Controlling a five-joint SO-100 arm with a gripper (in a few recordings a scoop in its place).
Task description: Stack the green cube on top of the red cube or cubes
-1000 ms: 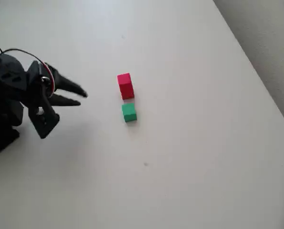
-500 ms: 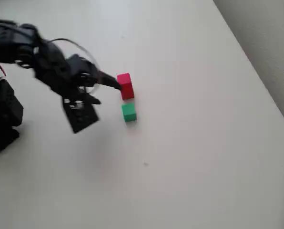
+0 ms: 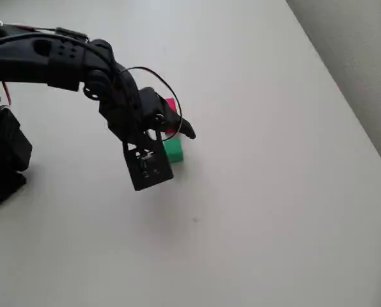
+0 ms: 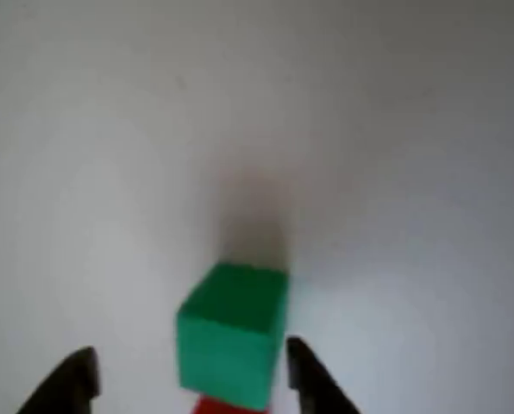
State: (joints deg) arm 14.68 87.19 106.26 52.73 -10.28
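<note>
Overhead view, left to right: you have the black arm [image 3: 56, 61] reaching in from nine o'clock across the white table [image 3: 273, 211], its base cut off at the left edge. A thin black cable [image 3: 153, 75] loops over the wrist. The gripper [image 3: 178, 131] sits over the two blocks, near the middle of the table, and covers much of them. Of the red block [image 3: 171, 104] you see only a sliver at twelve o'clock of the fingers, so its long axis is hard to read here. The green cube [image 3: 174, 151] pokes out at six o'clock of the red block, just beside it, its left side hidden behind the boxy black wrist part [image 3: 147, 167]. Whether the two blocks touch cannot be told. One dark fingertip [image 3: 186, 133] points toward three o'clock, past the blocks.

In the wrist view the picture is blurred. The left fingertip [image 4: 67, 384] shows at seven o'clock, cut off by the bottom edge. The green cube [image 4: 233, 332] stands flat on the table between the fingertips, one face turned toward you, its edges slightly skewed to the frame. A strip of the red block [image 4: 231, 405] shows at its lower edge, mostly cut off. The right fingertip [image 4: 313, 379] lies just beside the cube; contact is unclear. The jaws are spread apart and grasp nothing.
</note>
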